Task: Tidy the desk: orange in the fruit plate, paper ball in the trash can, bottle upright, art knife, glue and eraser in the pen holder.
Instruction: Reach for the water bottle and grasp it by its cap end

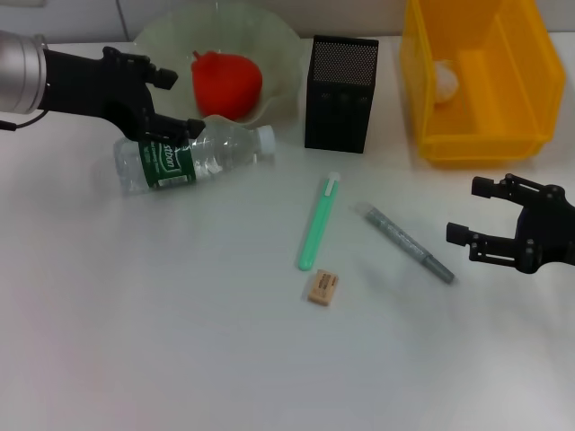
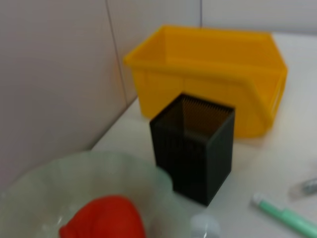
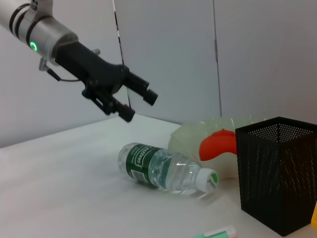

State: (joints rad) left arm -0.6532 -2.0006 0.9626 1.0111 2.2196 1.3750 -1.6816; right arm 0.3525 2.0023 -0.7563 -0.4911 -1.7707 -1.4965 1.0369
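The orange [image 1: 226, 83] lies in the pale-green fruit plate [image 1: 274, 45] at the back. The bottle [image 1: 189, 154] lies on its side in front of the plate, cap toward the black mesh pen holder [image 1: 341, 94]. My left gripper [image 1: 180, 103] is open and empty, hovering just above the bottle's base end, beside the plate. The paper ball [image 1: 445, 81] lies inside the yellow trash can [image 1: 476, 135]. A green art knife [image 1: 319, 222], a grey glue stick [image 1: 404, 242] and the tan eraser [image 1: 322, 287] lie mid-table. My right gripper [image 1: 463, 211] is open and empty, to the right of the glue stick.
The right wrist view shows the left gripper [image 3: 138, 101] above the bottle [image 3: 163, 171], with the plate [image 3: 193, 134] and pen holder [image 3: 277, 173] behind. The left wrist view shows the orange [image 2: 106, 218], pen holder [image 2: 195, 148] and trash can [image 2: 208, 74] near the wall.
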